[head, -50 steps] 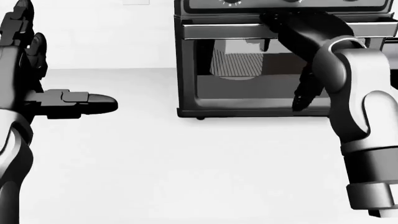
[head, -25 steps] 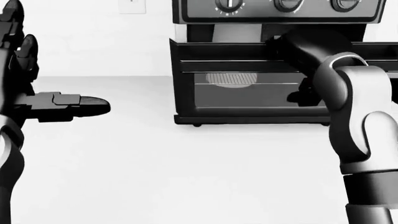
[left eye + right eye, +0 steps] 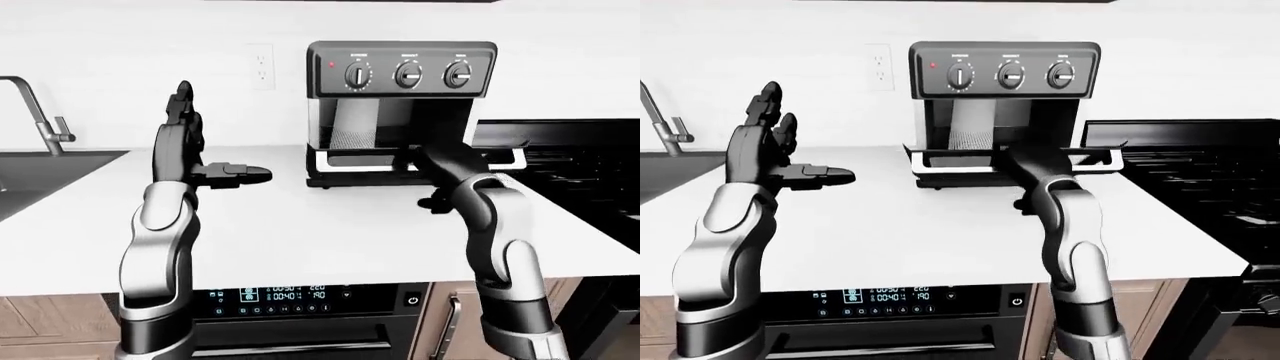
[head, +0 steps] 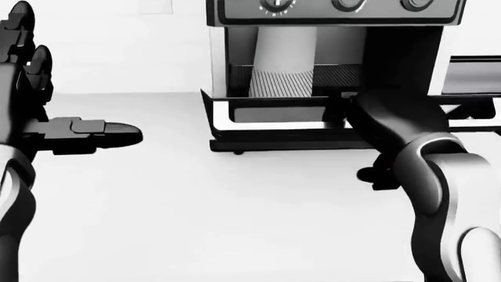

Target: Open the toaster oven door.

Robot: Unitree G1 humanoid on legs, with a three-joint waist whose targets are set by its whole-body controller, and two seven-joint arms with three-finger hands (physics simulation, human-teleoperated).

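Observation:
The toaster oven [image 3: 400,75] stands on the white counter [image 3: 300,225] against the wall, with three knobs on top. Its door [image 4: 274,111] is about halfway open, and the rack inside shows. My right hand [image 4: 374,174] lies over the door's near edge at its right part, fingers hanging open below the edge, not closed round it. My left hand [image 3: 215,142] is raised open to the left of the oven, thumb pointing at it, touching nothing.
A sink with a faucet [image 3: 35,112] is at the left of the counter. A black stove top [image 3: 1180,161] lies to the right of the toaster oven. A wall outlet [image 3: 262,66] is behind. A built-in oven [image 3: 270,294] sits under the counter.
The door has swung from nearly closed down to about halfway open. My right hand went down and toward me with it. The view shifted a little. The left hand stayed.

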